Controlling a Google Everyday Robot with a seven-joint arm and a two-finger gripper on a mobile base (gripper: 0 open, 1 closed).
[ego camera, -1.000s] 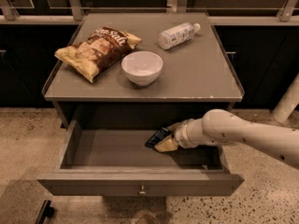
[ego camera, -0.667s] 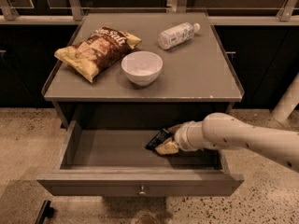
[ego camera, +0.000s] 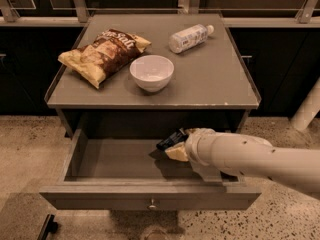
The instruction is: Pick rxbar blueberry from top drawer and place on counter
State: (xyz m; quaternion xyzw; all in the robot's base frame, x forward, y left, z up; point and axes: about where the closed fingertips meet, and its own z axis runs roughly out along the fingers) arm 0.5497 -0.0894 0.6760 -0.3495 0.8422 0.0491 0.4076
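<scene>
The top drawer (ego camera: 150, 196) is pulled open below the counter (ego camera: 210, 79). My gripper (ego camera: 173, 147) reaches into the drawer from the right, over its right half. It is shut on the rxbar blueberry (ego camera: 170, 139), a small dark bar that sticks out to the upper left of the pale fingers (ego camera: 176, 153). The bar is held a little above the drawer floor, just under the counter's front edge. The arm hides the drawer's right rear corner.
On the counter lie a big yellow-brown chip bag (ego camera: 102, 54) at the left, a white bowl (ego camera: 151, 72) in the middle near the front, and a plastic bottle (ego camera: 189, 37) on its side at the back. A round knob (ego camera: 152, 203) sits on the drawer front.
My gripper with the dark bar has risen slightly inside the drawer, toward the counter's front edge. Nothing on the counter has moved.
</scene>
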